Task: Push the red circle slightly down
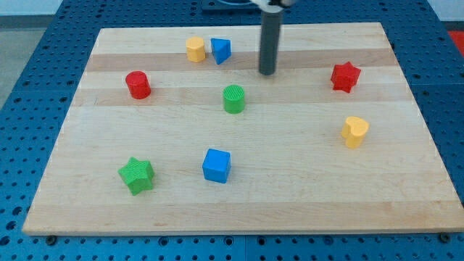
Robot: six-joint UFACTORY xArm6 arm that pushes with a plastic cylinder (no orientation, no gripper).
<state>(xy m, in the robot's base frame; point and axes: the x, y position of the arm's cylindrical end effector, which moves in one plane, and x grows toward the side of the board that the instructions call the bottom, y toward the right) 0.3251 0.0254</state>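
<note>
Red is the colour that matters: the red circle [138, 85] sits on the wooden board [304, 188] far off to the view's left of my tip [267, 72], and slightly lower in the view than it. My tip is a bare rod end with nothing to open or shut and nothing held; it touches no block.

In the one camera view, the nearest things to my tip are the blue triangular block [221, 51], up and to its left, and the green cylinder [233, 99], just below and to its left. A yellow block [195, 49] stands beside the blue one, further left. To my tip's right lies the red star [346, 76], and lower right the yellow heart-like block [354, 132]. Well below are the blue cube [216, 165] and the green star [136, 175].

What the push turns on, as I judge it: the circle must be met from its upper side, so my tip has to travel left across the board, passing under the yellow and blue pair, and arrive above the circle before driving down. The circle is round, so an off-centre contact would likely send it sideways.
</note>
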